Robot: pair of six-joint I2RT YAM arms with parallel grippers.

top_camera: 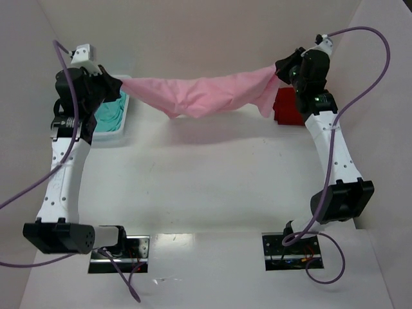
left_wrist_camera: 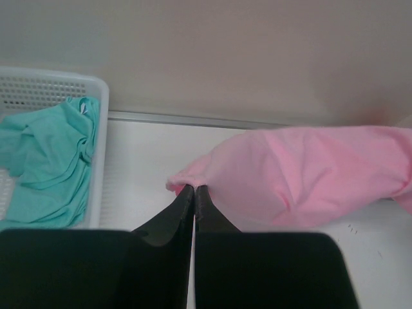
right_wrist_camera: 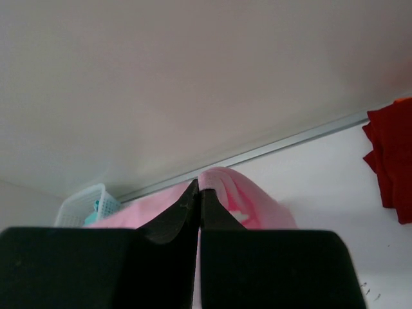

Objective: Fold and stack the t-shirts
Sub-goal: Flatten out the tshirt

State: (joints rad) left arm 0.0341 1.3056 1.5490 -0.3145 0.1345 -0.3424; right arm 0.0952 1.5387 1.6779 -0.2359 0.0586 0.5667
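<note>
Left gripper (left_wrist_camera: 194, 190): clamped tight on one edge of the pink t-shirt (top_camera: 206, 96).
Right gripper (right_wrist_camera: 199, 188): pinched shut on the opposite edge.
Span: it sags between them, above the table (top_camera: 212, 187).
Tip: draw apart evenly, then lower flat.

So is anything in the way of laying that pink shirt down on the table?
Nothing visible. The pink shirt hangs over bare table; the basket and red shirt sit off to the sides.

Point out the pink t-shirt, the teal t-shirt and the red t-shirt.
pink t-shirt (top_camera: 206, 96), top external view, on its sagging middle.
teal t-shirt (left_wrist_camera: 51, 161), left wrist view, on its crumpled middle.
red t-shirt (right_wrist_camera: 393, 161), right wrist view, on its visible part.
</note>
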